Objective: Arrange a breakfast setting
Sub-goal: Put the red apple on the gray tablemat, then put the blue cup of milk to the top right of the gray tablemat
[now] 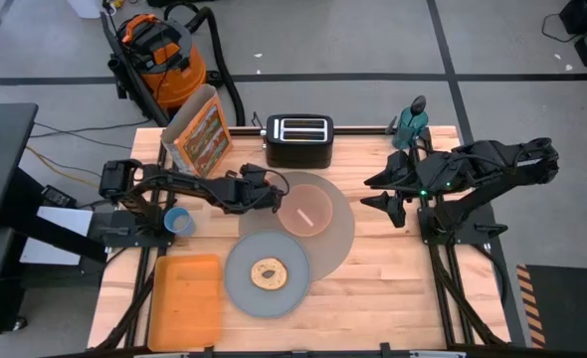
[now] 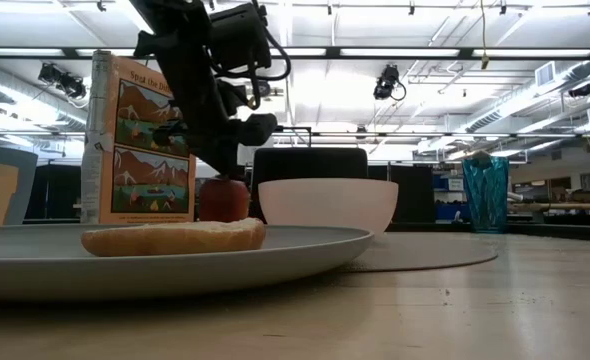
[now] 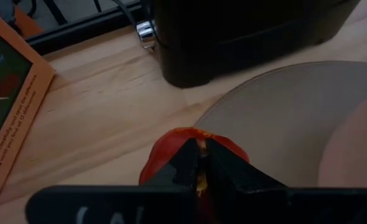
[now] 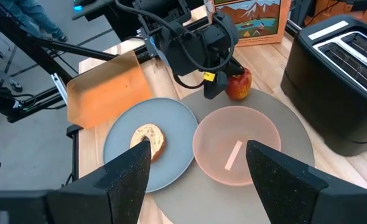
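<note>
A red apple (image 4: pixel 239 84) stands on its base at the far left rim of the round grey-brown mat (image 1: pixel 338 234), with my left gripper (image 3: pixel 199 152) shut on its top. On the mat sits the pink bowl (image 1: pixel 305 211), a pale slim stick lying inside it. The grey plate (image 1: pixel 244 288) overlaps the mat's near left edge and carries a piece of bread (image 1: pixel 267 273). A blue cup (image 1: pixel 179 221) stands left of the plate, under the left arm. My right gripper (image 4: pixel 198 146) hangs open, raised over the table's right side. My left gripper meets the apple at its top (image 3: pixel 182 138), where the two shut fingertips come together. The fingertips hide what lies between them. The fingers slant down from the table's left side. The apple stands upright with its base on the mat's rim (image 2: pixel 223 215).
A black toaster (image 1: pixel 298 139) stands at the far edge just behind the mat, and a cereal box (image 1: pixel 202 129) to its left. An orange tray (image 1: pixel 186 298) lies at the near left. A teal bottle (image 1: pixel 410 124) stands at the far right.
</note>
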Controlling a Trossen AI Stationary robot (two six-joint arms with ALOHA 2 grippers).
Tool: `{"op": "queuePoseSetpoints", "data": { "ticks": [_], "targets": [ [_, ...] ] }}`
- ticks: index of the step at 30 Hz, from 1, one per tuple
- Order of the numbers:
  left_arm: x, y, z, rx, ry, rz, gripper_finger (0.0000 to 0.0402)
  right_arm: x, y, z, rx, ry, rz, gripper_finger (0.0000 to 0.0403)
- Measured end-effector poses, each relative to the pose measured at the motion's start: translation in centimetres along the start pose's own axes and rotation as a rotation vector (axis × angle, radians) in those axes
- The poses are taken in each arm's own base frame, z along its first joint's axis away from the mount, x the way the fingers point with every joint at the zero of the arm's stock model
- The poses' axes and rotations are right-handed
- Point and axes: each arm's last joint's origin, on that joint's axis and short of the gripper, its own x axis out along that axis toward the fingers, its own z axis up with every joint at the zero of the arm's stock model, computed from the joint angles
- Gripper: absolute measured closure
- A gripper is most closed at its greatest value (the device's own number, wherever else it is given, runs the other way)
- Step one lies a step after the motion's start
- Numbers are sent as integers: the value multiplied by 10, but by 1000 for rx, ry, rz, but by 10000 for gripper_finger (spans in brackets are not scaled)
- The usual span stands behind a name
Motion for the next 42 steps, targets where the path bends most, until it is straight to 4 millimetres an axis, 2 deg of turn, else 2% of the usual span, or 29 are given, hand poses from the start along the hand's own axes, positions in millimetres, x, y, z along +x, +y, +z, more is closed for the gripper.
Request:
{"op": "queuePoseSetpoints", "data": {
  "ticks": [19, 37, 42],
  "targets": [
    [-5, 4, 1, 12, 62, -24, 364, 0, 0, 0, -2, -1, 1, 133],
    [-7, 7, 5, 7, 51, -19, 280, 0, 1, 1, 6, -5, 24, 133],
    [-15, 0, 19, 67, 69, -62, 259, 0, 3, 4, 16, -28, 42, 133]
  ]
}}
